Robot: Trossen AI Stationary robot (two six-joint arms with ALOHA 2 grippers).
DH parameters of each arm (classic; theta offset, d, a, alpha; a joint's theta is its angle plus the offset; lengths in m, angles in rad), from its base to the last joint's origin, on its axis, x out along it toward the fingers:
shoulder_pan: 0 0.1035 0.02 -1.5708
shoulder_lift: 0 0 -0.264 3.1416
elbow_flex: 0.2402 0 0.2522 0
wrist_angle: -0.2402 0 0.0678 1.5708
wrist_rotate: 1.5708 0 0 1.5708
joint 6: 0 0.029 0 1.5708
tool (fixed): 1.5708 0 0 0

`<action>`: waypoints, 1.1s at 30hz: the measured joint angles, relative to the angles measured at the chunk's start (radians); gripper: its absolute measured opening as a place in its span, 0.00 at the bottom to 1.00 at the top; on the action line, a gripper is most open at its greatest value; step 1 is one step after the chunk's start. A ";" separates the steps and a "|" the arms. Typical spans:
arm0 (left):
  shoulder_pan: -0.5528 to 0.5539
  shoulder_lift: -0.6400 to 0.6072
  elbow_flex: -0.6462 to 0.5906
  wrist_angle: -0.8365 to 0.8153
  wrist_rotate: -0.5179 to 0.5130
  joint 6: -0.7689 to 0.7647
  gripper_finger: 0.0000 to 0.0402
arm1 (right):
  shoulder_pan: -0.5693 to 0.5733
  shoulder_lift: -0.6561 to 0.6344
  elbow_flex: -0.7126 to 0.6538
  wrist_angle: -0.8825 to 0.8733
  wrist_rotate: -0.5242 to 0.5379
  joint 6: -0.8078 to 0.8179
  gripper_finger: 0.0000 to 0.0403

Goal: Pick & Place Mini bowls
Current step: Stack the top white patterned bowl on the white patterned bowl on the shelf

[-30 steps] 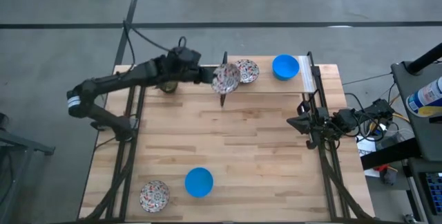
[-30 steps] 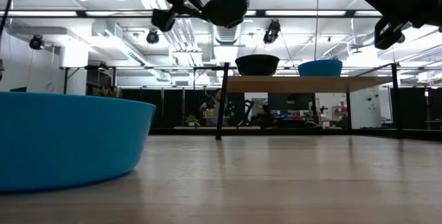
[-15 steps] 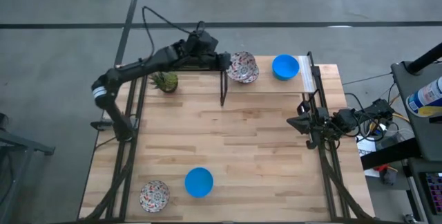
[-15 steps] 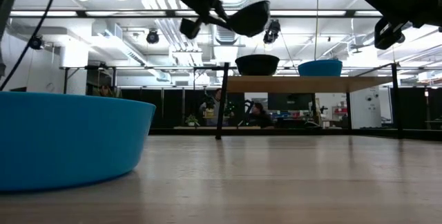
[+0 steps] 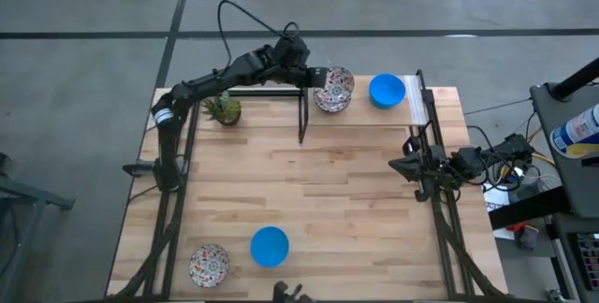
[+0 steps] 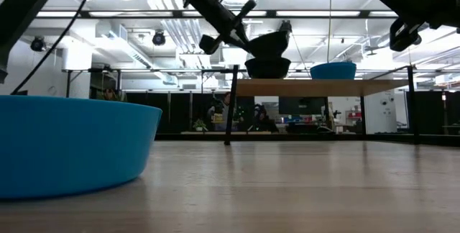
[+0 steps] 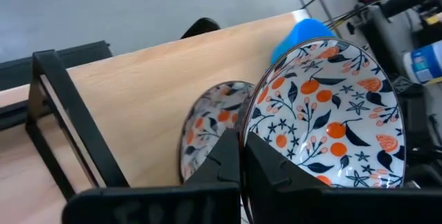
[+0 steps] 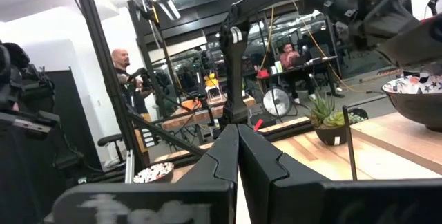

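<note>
Held a patterned bowl [image 7: 324,113] by its rim, tilted, just above a second patterned bowl [image 7: 207,131] resting on the raised shelf [image 5: 360,116] at the table's 12 o'clock edge; seemingly lined up for stacking, judging by the overlap. Stood a blue bowl [image 5: 387,90] on the same shelf, just beside the pair toward 3 o'clock. Lay another blue bowl [image 5: 270,246] and a third patterned bowl [image 5: 209,265] near the table's [image 5: 356,200] 6 o'clock edge, well apart from the shelf, presumably awaiting pickup. Pinched tight on the carried bowl's edge, the left gripper [image 7: 240,156], jaws narrow with only the rim between them. Parked at 3 o'clock, the right gripper [image 5: 412,165], fingers pressed together, holding nothing. Sat a potted plant [image 5: 223,110] near 11 o'clock, under the left arm.
</note>
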 joint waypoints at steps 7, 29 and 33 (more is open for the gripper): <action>0.010 0.056 0.055 -0.066 -0.001 0.028 0.00 | 0.000 0.000 0.000 0.000 0.000 0.000 0.02; 0.007 0.062 0.048 -0.102 -0.028 0.030 0.04 | 0.000 0.000 0.000 0.000 0.000 0.000 0.02; 0.006 0.062 0.048 -0.102 -0.027 0.014 0.04 | 0.000 0.000 0.000 0.000 0.000 0.000 0.02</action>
